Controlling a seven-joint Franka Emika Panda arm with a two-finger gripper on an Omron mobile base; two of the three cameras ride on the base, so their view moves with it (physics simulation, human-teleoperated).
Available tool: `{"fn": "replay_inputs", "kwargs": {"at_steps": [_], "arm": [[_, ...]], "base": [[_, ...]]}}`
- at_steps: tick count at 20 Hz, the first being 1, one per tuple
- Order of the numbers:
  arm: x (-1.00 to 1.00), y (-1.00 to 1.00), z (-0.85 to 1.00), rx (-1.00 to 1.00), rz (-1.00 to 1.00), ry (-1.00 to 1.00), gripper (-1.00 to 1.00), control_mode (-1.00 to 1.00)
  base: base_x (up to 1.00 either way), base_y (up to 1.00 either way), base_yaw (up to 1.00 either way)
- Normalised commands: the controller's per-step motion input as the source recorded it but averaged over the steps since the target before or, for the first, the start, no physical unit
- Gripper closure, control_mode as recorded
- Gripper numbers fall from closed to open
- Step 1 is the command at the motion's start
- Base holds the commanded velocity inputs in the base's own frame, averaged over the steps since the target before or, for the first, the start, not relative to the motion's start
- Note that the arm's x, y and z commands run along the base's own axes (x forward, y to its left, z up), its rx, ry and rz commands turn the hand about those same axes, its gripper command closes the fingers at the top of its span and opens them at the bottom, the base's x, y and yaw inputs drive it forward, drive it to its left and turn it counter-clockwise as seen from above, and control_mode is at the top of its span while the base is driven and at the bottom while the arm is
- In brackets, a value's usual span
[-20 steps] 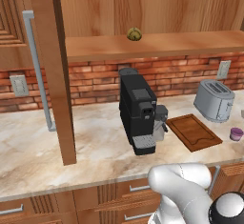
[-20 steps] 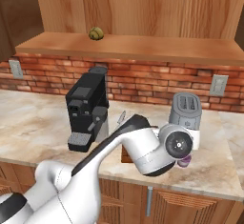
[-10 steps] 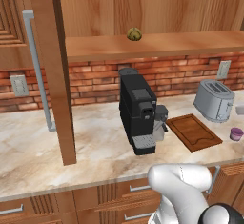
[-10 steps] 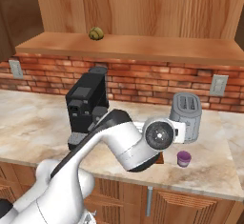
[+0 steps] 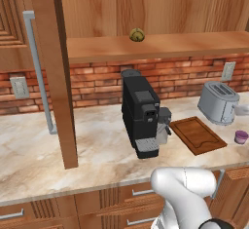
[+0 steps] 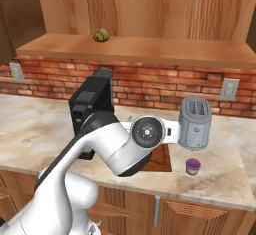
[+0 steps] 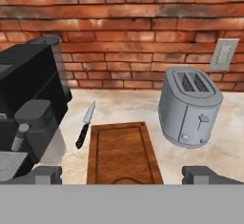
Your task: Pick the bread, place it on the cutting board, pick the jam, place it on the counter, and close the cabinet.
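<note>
The bread (image 5: 137, 34) (image 6: 101, 35), a small round yellowish-brown lump, rests on the bottom shelf of the cabinet (image 5: 160, 45), whose door (image 5: 57, 72) stands open edge-on. On the counter (image 5: 97, 147), the dark cutting board (image 5: 197, 134) (image 7: 123, 150) lies bare between coffee machine and toaster. The purple jam (image 5: 241, 137) (image 6: 192, 166) stands on the counter right of the board, near the front edge. My gripper (image 7: 125, 176) is open, fingertips wide apart, high in front of the counter and holding nothing. In the right base view my arm covers part of the board (image 6: 161, 160).
A black coffee machine (image 5: 141, 113) (image 7: 28, 89) stands left of the board, a silver toaster (image 5: 219, 101) (image 7: 190, 106) right of it. A knife (image 7: 85, 125) lies beside the board's far left corner. The open door's silver handle (image 5: 40, 72) hangs over the left counter.
In the right base view my wrist has swung left and up, uncovering the jam beside the toaster. Bread, jam, board and cabinet door have not moved.
</note>
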Motion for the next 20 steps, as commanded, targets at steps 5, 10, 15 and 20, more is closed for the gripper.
{"fn": "replay_inputs", "kwargs": {"at_steps": [5, 10, 15, 20], "arm": [[-0.16, 0.31, 0.29, 0.0, 0.0, 0.03, -1.0, -1.0], [-0.23, 0.3, 0.35, 0.0, 0.0, 0.0, -1.0, -1.0], [-0.2, 0.31, 0.29, 0.0, 0.0, 0.0, -1.0, -1.0], [-0.21, 0.34, 0.27, 0.0, 0.0, 0.0, -1.0, -1.0]], "base": [[0.0, 0.0, 0.0], [0.0, 0.0, 0.0], [0.0, 0.0, 0.0], [0.0, 0.0, 0.0]]}}
